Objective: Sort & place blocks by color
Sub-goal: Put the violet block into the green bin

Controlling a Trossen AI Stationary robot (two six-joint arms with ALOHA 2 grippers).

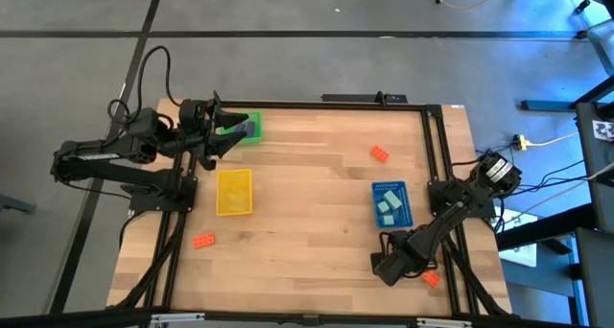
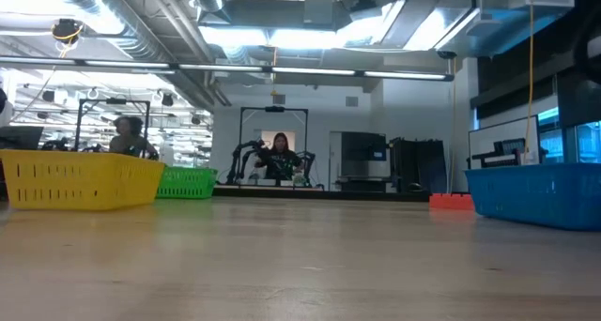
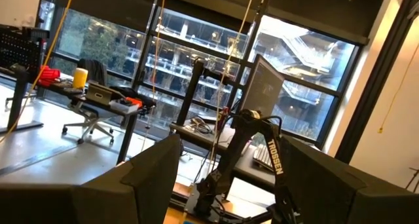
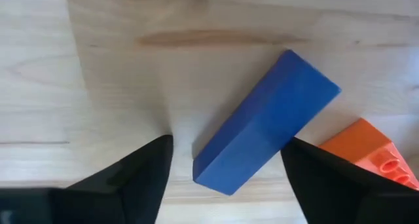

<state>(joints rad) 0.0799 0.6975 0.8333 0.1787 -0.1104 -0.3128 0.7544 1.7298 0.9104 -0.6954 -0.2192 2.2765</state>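
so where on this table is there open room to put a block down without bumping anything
The widest bare wood lies mid-table, between the yellow tray and the blue tray. The near edge between the orange block and the right gripper is also free. It is crowded at the green tray, where the left gripper sits, and at the right near corner.

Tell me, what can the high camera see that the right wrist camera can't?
Only the high view shows the green tray, yellow tray, blue tray and both arms. Only the right wrist view shows a blue block lying between the open right end effector's fingers. Both show the wooden table and an orange block nearby.
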